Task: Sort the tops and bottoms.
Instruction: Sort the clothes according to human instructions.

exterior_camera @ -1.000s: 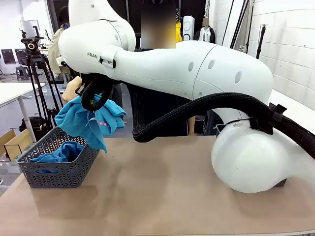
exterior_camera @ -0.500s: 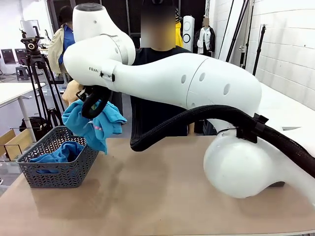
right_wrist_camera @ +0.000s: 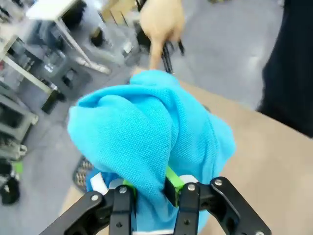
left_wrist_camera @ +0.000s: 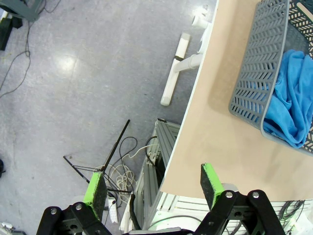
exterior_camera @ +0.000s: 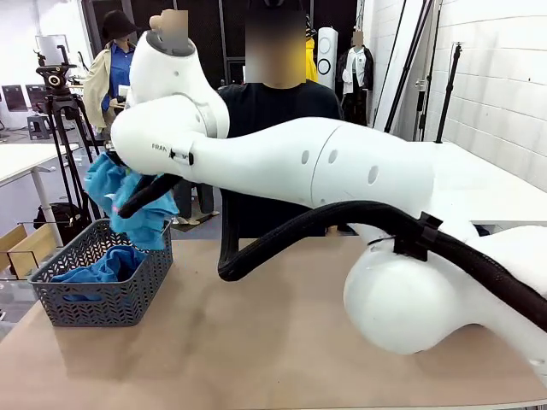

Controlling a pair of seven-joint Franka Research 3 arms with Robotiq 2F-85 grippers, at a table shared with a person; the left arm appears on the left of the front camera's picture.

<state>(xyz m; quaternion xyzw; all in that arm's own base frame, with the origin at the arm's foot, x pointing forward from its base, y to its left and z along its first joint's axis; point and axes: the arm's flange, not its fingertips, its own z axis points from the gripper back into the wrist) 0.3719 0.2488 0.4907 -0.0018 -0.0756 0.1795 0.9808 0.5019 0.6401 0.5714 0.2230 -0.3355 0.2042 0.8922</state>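
My right gripper is shut on the lighter turquoise-blue bottoms, with cloth bunched over its fingers. In the front view my right arm reaches across to the far left and holds these bottoms in the air above the grey mesh basket. The medium blue bottoms lie inside that basket. My left gripper is open with nothing between its green pads, out past the table's corner, and the basket with the blue bottoms shows in its view. The tops are out of view.
A person in a black T-shirt stands at the far side, and a hand shows beyond the held cloth. A camera tripod stands left of the table. Cables and a frame lie on the floor below the table corner.
My right arm has swung left, carrying the turquoise bottoms from beside the basket to above it. The left gripper has stayed open.
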